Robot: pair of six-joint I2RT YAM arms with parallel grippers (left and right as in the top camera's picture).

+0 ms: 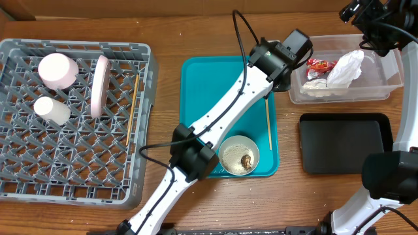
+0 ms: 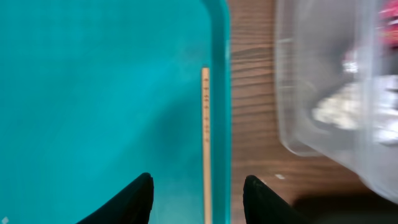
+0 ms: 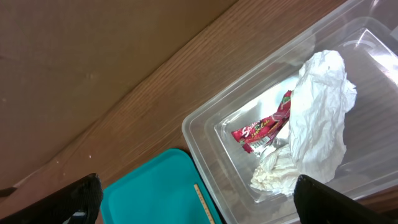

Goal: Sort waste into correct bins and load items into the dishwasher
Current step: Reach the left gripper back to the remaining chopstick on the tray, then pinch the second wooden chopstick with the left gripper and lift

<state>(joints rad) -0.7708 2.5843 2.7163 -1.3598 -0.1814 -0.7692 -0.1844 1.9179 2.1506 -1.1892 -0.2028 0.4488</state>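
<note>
The left gripper (image 2: 198, 190) hovers open over the right edge of the teal tray (image 1: 202, 91). Its black fingers sit on either side of a thin wooden chopstick (image 1: 268, 124) lying just inside the rim. A white bowl (image 1: 239, 138) with rice and a brown lump sits at the tray's near end.

The right gripper (image 3: 197, 193) is spread wide above the clear tub (image 1: 392, 81), which holds a red wrapper (image 1: 320, 64) and a crumpled napkin (image 1: 346, 65). The black tray (image 1: 343, 142) lies near the tub.

The grey dish rack (image 1: 65, 163) holds a plate (image 1: 100, 85), a pink dish (image 1: 57, 70), a white cup (image 1: 51, 109) and a second chopstick (image 1: 134, 98).

Wood-grain table (image 1: 196, 32); plain brown board (image 3: 81, 43) along far edge; soft even light.
</note>
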